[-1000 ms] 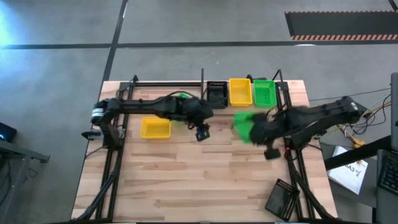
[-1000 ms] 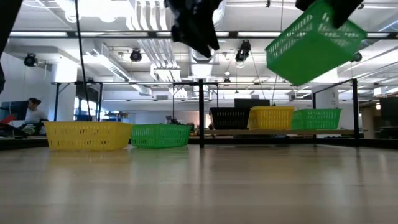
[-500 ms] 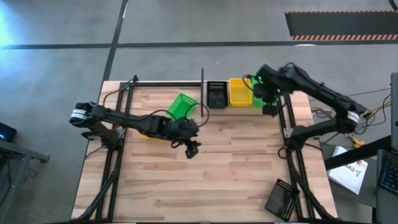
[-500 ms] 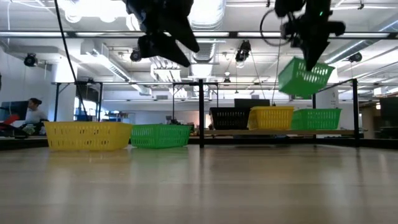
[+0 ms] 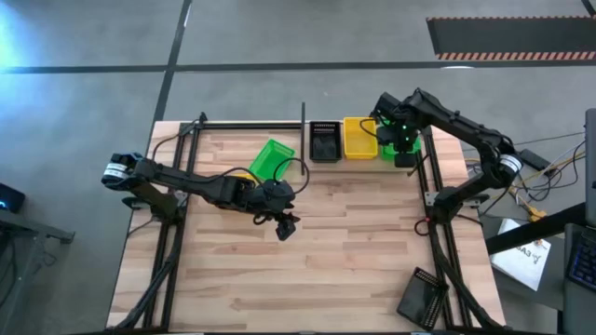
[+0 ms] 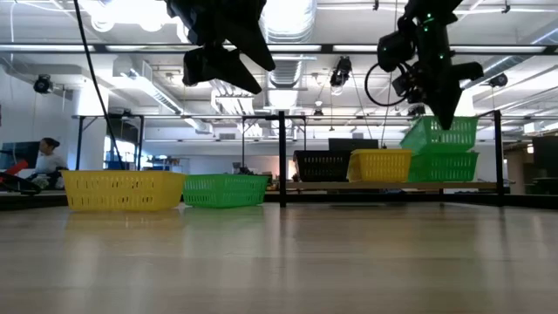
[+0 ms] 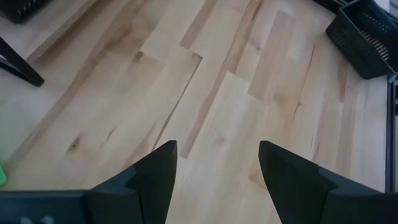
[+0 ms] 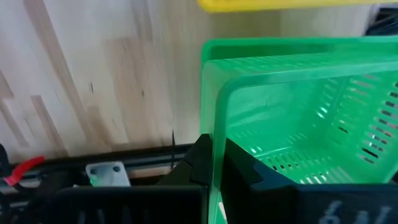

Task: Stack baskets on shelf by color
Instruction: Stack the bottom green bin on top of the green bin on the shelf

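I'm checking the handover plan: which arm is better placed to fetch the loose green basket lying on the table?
Left. The left gripper hangs open just beside the loose green basket, while the right gripper is shut on another green basket over the shelf.

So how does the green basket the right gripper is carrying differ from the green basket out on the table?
The held green basket is at the shelf, tilted and settling into another green basket there; the loose green basket sits flat on the tabletop beside a yellow basket. The right gripper is shut on the rim of the first; the open left gripper hangs clear of the second. Both are the same green mesh type.
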Action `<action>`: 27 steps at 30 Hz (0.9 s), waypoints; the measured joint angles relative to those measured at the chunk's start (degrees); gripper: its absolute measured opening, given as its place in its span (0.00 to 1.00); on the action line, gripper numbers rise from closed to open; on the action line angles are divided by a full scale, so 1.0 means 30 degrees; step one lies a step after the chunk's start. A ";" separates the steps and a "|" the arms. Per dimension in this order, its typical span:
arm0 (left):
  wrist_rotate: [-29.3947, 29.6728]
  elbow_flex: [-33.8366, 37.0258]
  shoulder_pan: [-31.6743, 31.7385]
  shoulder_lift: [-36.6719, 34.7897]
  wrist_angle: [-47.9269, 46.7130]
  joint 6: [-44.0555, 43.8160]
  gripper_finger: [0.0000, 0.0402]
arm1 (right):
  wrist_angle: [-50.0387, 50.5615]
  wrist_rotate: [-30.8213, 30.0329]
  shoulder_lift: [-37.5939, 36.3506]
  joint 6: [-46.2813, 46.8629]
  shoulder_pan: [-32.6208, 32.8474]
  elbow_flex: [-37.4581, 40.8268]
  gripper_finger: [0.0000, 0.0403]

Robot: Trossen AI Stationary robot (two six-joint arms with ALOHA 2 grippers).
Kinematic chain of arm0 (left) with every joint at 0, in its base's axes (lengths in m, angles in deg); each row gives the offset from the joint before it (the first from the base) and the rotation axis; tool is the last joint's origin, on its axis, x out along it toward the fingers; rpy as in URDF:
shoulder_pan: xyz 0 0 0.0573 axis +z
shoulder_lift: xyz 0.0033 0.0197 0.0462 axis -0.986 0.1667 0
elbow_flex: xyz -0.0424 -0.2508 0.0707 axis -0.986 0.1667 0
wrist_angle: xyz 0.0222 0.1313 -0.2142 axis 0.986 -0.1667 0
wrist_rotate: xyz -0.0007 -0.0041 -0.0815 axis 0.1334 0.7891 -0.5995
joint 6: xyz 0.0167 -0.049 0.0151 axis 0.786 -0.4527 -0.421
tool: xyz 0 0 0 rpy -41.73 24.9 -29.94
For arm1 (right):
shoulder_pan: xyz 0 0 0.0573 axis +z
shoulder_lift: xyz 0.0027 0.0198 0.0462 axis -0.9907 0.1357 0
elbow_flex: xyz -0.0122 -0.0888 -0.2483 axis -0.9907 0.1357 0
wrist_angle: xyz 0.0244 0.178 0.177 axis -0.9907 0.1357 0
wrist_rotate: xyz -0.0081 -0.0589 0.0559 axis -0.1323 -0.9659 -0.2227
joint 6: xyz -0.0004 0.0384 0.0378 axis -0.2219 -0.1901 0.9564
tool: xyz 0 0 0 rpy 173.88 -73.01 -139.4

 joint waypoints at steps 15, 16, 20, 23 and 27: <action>0.0020 0.0044 -0.0350 -0.0175 -0.0015 -0.0058 0.53 | -0.2097 -0.0032 0.0027 -0.1358 0.0022 0.1154 0.09; 0.0022 0.0044 -0.0350 -0.0176 -0.0015 -0.0058 0.53 | -0.2073 -0.0039 0.0027 -0.1434 0.0022 0.1174 0.11; 0.0015 0.0044 -0.0350 -0.0197 -0.0015 -0.0058 0.53 | -0.2111 -0.0066 0.0027 -0.1461 0.0022 0.1235 0.22; 0.0000 0.0044 -0.0345 -0.0197 -0.0015 -0.0058 0.53 | -0.2065 -0.0066 0.0027 -0.1176 0.0022 0.1202 0.29; -0.0047 0.0044 -0.0365 -0.0197 -0.0023 -0.0058 0.53 | -0.1772 -0.0051 0.0020 0.0513 0.0022 0.0850 0.35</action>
